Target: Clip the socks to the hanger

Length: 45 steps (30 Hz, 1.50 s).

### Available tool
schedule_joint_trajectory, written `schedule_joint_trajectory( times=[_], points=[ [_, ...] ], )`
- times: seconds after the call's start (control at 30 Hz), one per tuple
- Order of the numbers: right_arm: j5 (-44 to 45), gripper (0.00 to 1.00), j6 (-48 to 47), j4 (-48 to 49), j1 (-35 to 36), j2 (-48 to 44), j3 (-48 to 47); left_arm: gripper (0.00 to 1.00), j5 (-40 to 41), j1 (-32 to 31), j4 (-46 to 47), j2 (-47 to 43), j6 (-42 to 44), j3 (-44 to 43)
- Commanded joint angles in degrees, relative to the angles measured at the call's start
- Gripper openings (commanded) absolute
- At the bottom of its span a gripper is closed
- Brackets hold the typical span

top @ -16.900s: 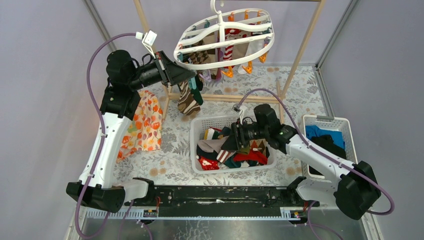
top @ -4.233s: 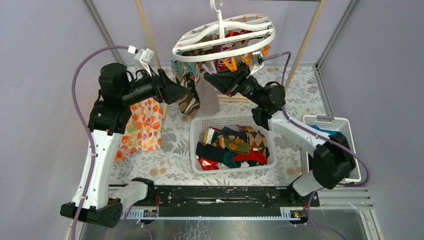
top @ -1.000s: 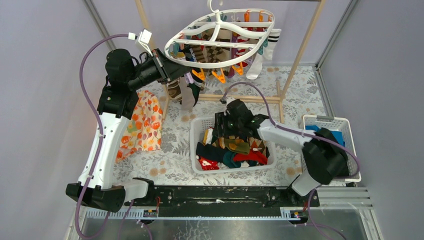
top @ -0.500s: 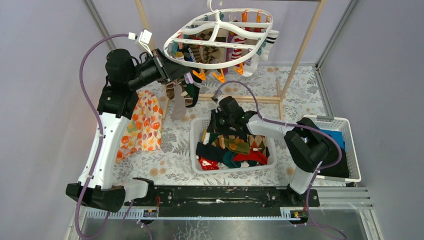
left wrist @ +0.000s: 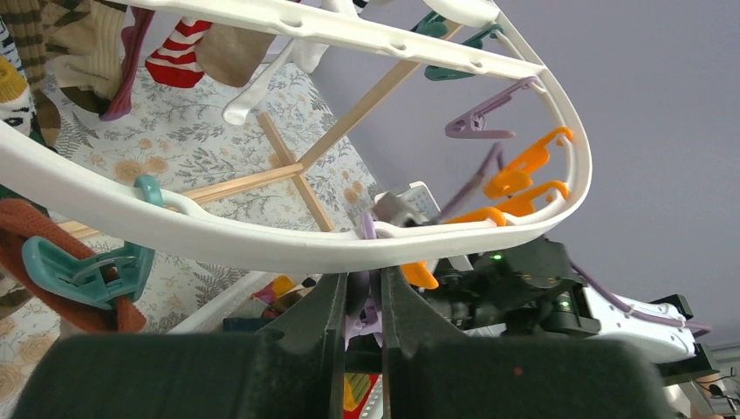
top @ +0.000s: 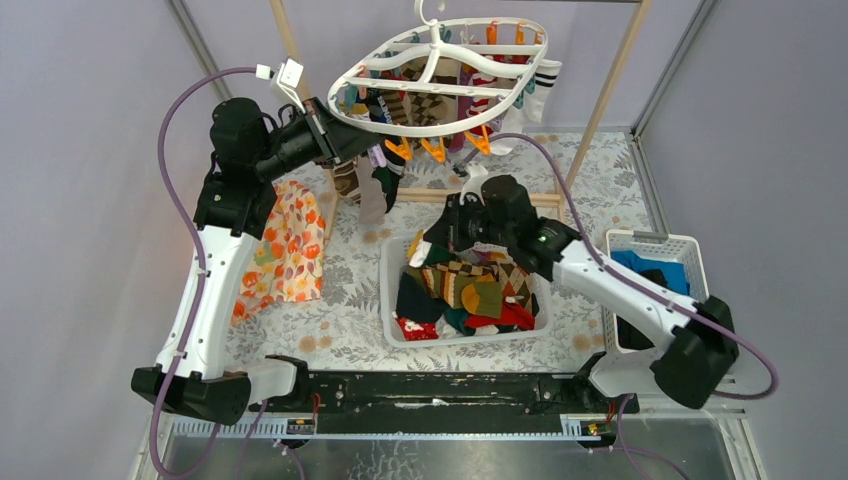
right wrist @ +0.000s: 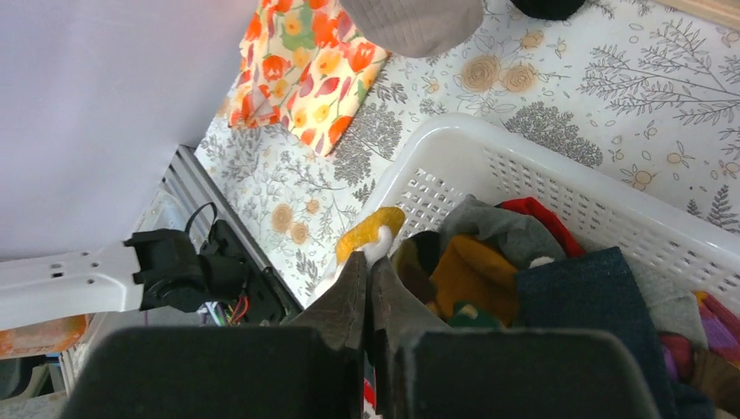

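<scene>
Pinching a mustard sock [right wrist: 371,229] at the far left corner of the white basket [right wrist: 489,166], the right end effector [right wrist: 367,262] has its fingers pressed together on the fabric, above a heap of mixed socks [top: 470,295] on the floral desk [top: 350,290]. The left end effector [left wrist: 364,284] is clamped on a purple clip [left wrist: 366,229] just under the rim of the white hanger [left wrist: 262,251], which hangs from a wooden rack [top: 606,92] with several socks clipped on.

The hanger [left wrist: 262,240] and its clips [left wrist: 476,122] are showing smooth, glossy plastic. The socks [top: 470,295] are presenting as soft, matt knitted cloth. The basket [right wrist: 489,166] is showing perforated plastic, the rack [top: 601,100] pale bare wood.
</scene>
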<state>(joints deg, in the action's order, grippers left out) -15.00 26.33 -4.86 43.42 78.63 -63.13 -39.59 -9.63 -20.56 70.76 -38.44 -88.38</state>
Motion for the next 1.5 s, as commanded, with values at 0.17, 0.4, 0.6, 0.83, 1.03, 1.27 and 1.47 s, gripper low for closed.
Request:
schedule_joint_trajectory(
  times=[0.17,0.4,0.6,0.83,1.03,1.27,1.47],
  points=[
    [2.58,0.0,-1.6,-7.37,-0.14,-9.71,-4.32,0.05,-0.35,0.07,0.54,-1.61,1.14,-0.58],
    [6.77,0.0,-4.0,-9.11,-0.13,-13.57,-10.23,0.05,-0.49,0.05,0.57,-1.5,0.99,-0.56],
    [8.07,0.0,-5.68,-12.02,-0.14,-15.39,-14.52,0.05,-0.71,0.05,0.62,-1.42,0.99,-0.83],
    [4.85,0.0,-3.85,-20.54,-0.15,-18.16,-12.2,0.05,-0.98,0.05,0.72,-1.55,0.99,-0.55],
    [-1.49,0.0,3.77,-16.26,-0.1,-22.38,2.21,0.05,-1.24,0.05,1.41,-1.5,0.54,-0.17],
    [-5.12,0.0,12.24,3.64,-0.15,-19.97,19.0,0.05,-1.23,0.07,1.57,-1.31,0.38,-0.13],
    [-1.13,0.0,10.2,13.37,-0.31,-14.61,24.17,0.05,-1.36,0.05,1.58,-1.24,0.36,0.04]
  ],
)
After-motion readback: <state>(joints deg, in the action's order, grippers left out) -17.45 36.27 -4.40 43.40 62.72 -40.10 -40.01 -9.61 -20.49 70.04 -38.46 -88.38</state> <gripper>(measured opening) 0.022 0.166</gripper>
